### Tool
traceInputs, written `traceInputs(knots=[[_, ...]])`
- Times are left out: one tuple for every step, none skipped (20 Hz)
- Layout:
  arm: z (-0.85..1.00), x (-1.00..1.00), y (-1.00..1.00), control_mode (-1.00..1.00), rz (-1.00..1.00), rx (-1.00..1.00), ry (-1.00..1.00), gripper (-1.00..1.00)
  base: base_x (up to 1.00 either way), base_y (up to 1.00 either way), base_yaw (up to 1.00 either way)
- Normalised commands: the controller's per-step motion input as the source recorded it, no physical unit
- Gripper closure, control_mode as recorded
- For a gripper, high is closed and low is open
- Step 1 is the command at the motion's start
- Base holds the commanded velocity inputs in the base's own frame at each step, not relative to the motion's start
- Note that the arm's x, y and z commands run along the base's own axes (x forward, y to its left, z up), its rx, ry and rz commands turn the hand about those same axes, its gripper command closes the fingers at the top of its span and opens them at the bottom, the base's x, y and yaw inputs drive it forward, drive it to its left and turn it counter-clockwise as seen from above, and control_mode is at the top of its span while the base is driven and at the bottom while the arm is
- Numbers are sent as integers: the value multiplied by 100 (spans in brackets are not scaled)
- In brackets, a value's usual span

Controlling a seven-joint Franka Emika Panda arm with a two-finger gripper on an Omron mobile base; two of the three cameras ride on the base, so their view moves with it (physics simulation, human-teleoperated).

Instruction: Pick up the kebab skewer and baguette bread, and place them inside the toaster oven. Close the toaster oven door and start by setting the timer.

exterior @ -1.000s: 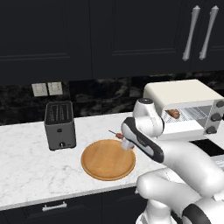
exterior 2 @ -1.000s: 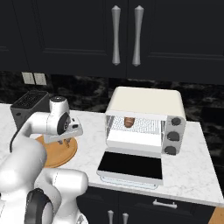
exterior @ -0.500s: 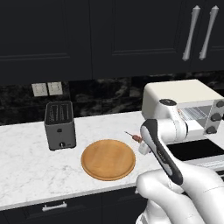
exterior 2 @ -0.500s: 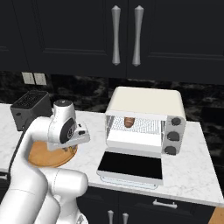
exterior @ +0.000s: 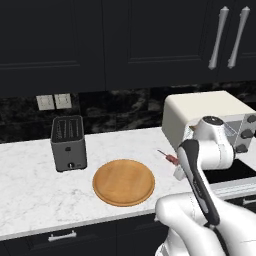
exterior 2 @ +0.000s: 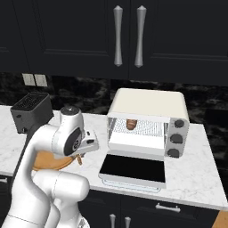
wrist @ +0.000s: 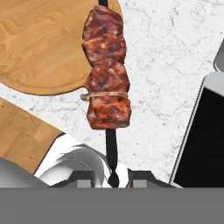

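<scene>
Marble counter (exterior: 30, 195): pincer (wrist: 112, 180) grips kebab skewer (wrist: 107, 70) between wooden plate (exterior: 123, 182) and open toaster oven door (exterior 2: 132, 170).

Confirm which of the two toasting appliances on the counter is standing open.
The cream-white toaster oven, right of the wooden plate: its glass door lies folded down flat, cavity exposed. The dark grey slot toaster at the left has no door, just top slots.

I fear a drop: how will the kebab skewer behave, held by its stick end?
The kebab skewer looks stiff and straight. The gripper pinches only its thin end, so the meat's weight may swing it. Probably light.
</scene>
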Motion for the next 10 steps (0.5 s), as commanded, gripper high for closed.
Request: traceInputs(knots=[[6,-6,-29,-100,-5,0,1,100,0,0,0],[6,0,-26,-100,-6,0,1,100,0,0,0],[6,0,-31,-100,-7,0,1,100,0,0,0],[11,0,-34,-100,-8,0,2,100,0,0,0],[15,-1,-44,-100,-7,0,1,100,0,0,0],[22,-14,-55,-100,-8,1,0,100,0,0,0],[22,-11,-49,-100,-9,0,0,100,0,0,0],[24,-19,-62,-100,-6,0,0,100,0,0,0],[21,-18,-63,-100,-6,0,0,100,0,0,0],[21,-22,-72,-100,-5,1,0,100,0,0,0]])
